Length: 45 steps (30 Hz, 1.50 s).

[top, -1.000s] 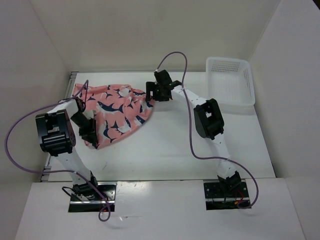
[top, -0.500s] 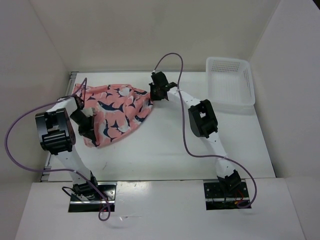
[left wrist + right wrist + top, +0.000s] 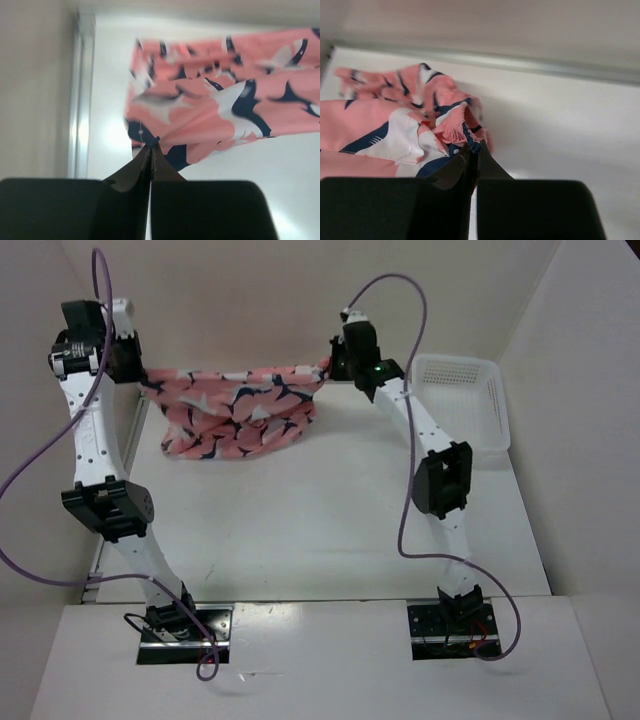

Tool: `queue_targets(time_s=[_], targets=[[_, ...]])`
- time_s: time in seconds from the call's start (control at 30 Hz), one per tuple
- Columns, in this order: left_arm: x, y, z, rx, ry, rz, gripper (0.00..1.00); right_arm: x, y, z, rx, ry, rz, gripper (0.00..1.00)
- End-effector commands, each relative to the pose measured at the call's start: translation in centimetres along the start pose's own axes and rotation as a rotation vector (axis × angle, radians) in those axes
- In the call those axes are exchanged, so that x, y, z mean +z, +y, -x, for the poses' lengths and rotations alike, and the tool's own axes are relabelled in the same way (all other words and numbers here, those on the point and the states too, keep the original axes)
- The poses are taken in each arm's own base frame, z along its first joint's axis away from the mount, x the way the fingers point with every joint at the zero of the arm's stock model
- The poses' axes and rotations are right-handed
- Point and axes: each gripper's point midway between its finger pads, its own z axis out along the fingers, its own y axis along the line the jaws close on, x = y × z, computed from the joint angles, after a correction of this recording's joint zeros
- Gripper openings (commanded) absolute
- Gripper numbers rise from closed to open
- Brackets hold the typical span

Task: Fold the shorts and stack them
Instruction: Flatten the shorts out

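One pair of shorts (image 3: 235,410) hung left of the one white mesh basket (image 3: 497,400). Two arms were counted, left arm (image 3: 95,440) and right arm (image 3: 425,430), each with one tool: left tool (image 3: 151,146), right tool (image 3: 472,149). Two purple cables (image 3: 98,265); one surface (image 3: 300,510).

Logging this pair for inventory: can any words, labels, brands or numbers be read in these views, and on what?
No text can be read anywhere.
shorts: shark print only, no words or tag showing.
basket: plain white mesh, no label.
arms: no legible marking.
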Motion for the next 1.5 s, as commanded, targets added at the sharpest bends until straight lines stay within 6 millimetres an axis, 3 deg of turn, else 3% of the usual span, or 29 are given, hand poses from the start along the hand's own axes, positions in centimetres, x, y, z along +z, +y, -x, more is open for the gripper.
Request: queue_targets(time_s=[0.0, 0.07, 0.1, 0.13, 0.2, 0.23, 0.3, 0.33, 0.37, 0.43, 0.47, 0.5, 0.57, 0.6, 0.7, 0.73, 0.8, 0.83, 0.97, 1.07, 1.1, 1.2, 1.3, 1.33, 1.37, 1.4, 1.43, 1.47], targets=[[-5.8, -1.8, 5.0, 0.053, -0.175, 0.029, 0.00, -11.0, 2.2, 13.4, -0.044, -0.321, 0.018, 0.00], [-9.0, -1.9, 7.6, 0.066, -0.283, 0.049, 0.00, -14.4, 2.8, 16.7, -0.065, -0.413, 0.028, 0.00], [-10.2, -1.7, 8.4, 0.068, -0.322, 0.071, 0.00, -15.3, 2.8, 17.8, -0.071, -0.445, 0.019, 0.00], [-10.6, -2.2, 9.2, 0.078, -0.350, 0.064, 0.00, -17.5, 3.2, 20.1, -0.072, -0.516, 0.022, 0.00], [-13.1, -2.2, 10.7, 0.084, -0.430, 0.098, 0.00, -19.7, 3.7, 21.9, -0.067, -0.566, 0.035, 0.00], [-13.7, -2.7, 11.1, 0.090, -0.452, 0.099, 0.00, -21.7, 4.0, 23.7, -0.057, -0.625, 0.042, 0.00], [-16.1, -3.0, 11.8, 0.094, -0.511, 0.115, 0.00, -24.0, 4.1, 24.5, -0.063, -0.650, 0.045, 0.00], [-18.0, -3.0, 11.9, 0.092, -0.544, 0.129, 0.00, -24.7, 4.0, 24.6, -0.072, -0.653, 0.043, 0.00], [-18.5, -3.1, 11.9, 0.092, -0.552, 0.130, 0.00, -26.8, 4.1, 24.9, -0.070, -0.666, 0.046, 0.00], [-19.4, -3.0, 11.3, 0.089, -0.552, 0.140, 0.00, -25.9, 3.4, 22.9, -0.087, -0.602, 0.027, 0.00], [-19.8, -3.0, 11.3, 0.090, -0.565, 0.141, 0.00, -27.8, 3.4, 23.0, -0.086, -0.613, 0.030, 0.00], [-21.2, -3.2, 11.2, 0.091, -0.590, 0.141, 0.00, -26.9, 2.8, 21.7, -0.096, -0.573, 0.006, 0.00], [-22.2, -3.1, 11.6, 0.089, -0.625, 0.154, 0.00, -28.2, 3.0, 21.4, -0.102, -0.573, 0.026, 0.00], [-22.9, -3.0, 11.8, 0.086, -0.643, 0.167, 0.00, -30.1, 3.3, 21.8, -0.104, -0.596, 0.049, 0.00], [-26.6, -2.8, 12.9, 0.077, -0.743, 0.202, 0.00, -33.1, 4.5, 21.4, -0.126, -0.597, 0.127, 0.00], [-28.9, -2.4, 13.8, 0.063, -0.817, 0.238, 0.00, -33.7, 5.4, 20.9, -0.131, -0.582, 0.182, 0.00], [-31.3, -1.8, 14.5, 0.040, -0.890, 0.287, 0.00, -34.5, 6.5, 20.1, -0.139, -0.559, 0.256, 0.00], [-32.2, -1.4, 15.2, 0.027, -0.934, 0.310, 0.00, -35.6, 8.1, 19.6, -0.152, -0.548, 0.348, 0.00], [-37.4, -0.7, 16.3, -0.022, -1.094, 0.377, 0.00, -39.0, 11.0, 20.1, -0.169, -0.566, 0.521, 0.00], [-39.5, -0.1, 16.7, -0.056, -1.164, 0.416, 0.00, -41.2, 12.3, 19.7, -0.206, -0.568, 0.612, 0.00], [-39.7, 0.0, 16.8, -0.062, -1.172, 0.424, 0.00, -42.2, 12.4, 19.4, -0.209, -0.567, 0.621, 0.00], [-39.4, 0.2, 16.7, -0.067, -1.163, 0.432, 0.00, -40.1, 11.2, 17.4, -0.183, -0.500, 0.570, 0.00], [-33.6, -0.2, 16.9, -0.017, -1.024, 0.380, 0.00, -36.4, 8.9, 14.1, -0.106, -0.407, 0.465, 0.00], [-31.8, -0.4, 16.9, -0.002, -0.982, 0.360, 0.00, -34.0, 8.0, 11.8, -0.077, -0.333, 0.430, 0.00], [-27.9, -0.4, 16.8, 0.014, -0.900, 0.339, 0.00, -33.4, 7.5, 11.2, -0.071, -0.324, 0.409, 0.00], [-25.7, -1.0, 16.6, 0.039, -0.846, 0.291, 0.00, -32.3, 6.4, 10.9, -0.041, -0.318, 0.356, 0.00], [-23.1, -1.2, 16.3, 0.052, -0.790, 0.264, 0.00, -30.8, 5.7, 9.4, -0.025, -0.274, 0.329, 0.00], [-18.9, -1.6, 15.9, 0.065, -0.705, 0.232, 0.00, -29.1, 4.6, 9.1, -0.004, -0.260, 0.289, 0.00]])
